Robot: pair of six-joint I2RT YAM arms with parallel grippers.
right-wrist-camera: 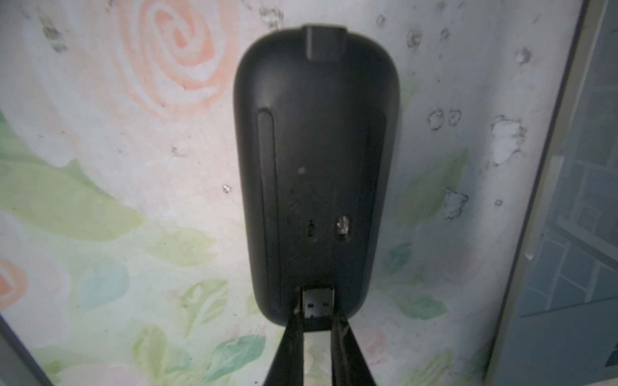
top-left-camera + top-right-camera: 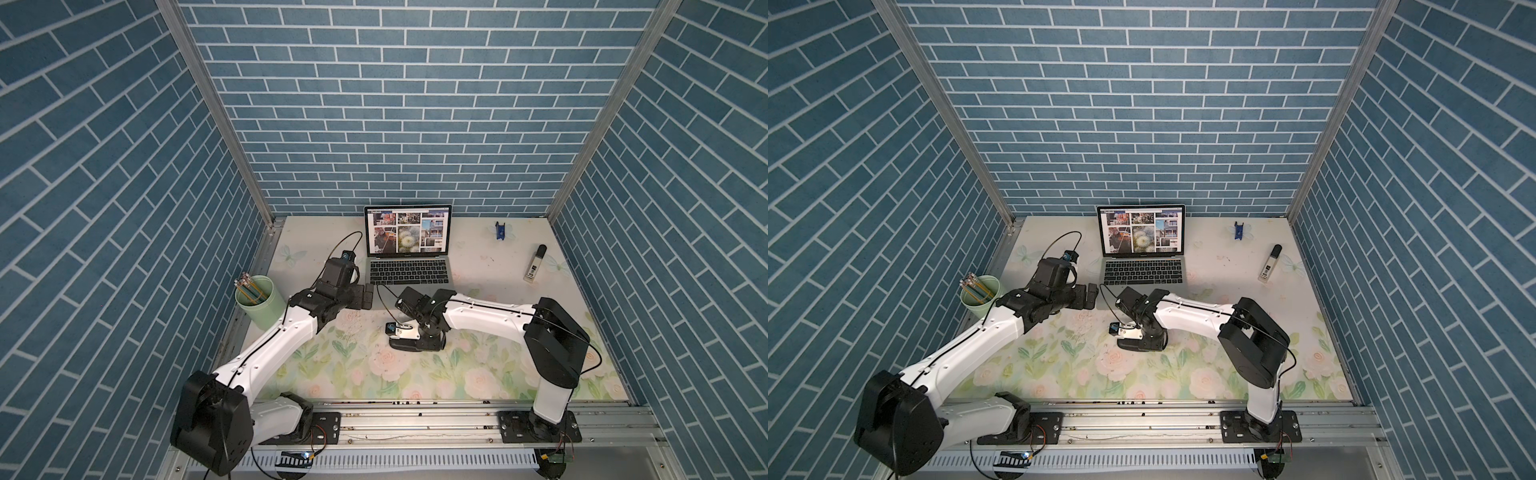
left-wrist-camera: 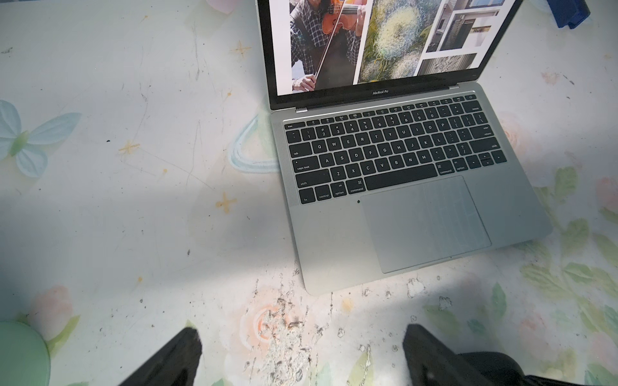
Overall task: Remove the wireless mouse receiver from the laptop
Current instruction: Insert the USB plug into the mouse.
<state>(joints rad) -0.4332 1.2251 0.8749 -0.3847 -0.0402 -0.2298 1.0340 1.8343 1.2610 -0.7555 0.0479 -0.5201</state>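
At the mouse's end slot: the wireless mouse receiver [image 1: 317, 302], metal plug showing (well apart from the laptop [image 3: 331, 240])
Right jaws: narrow, pinching the receiver
Axis: in line with the upturned mouse [image 1: 314, 150], straight ahead of the jaws
Left jaws: wide, empty, nearer the laptop

Bright even light; a soft shadow crosses the table [image 3: 100, 217]; right wrist view blurry.

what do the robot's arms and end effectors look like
The left arm and right arm have white links, bulky black joint housings and thin black cables. The left end effector and right end effector have tapered black fingers.
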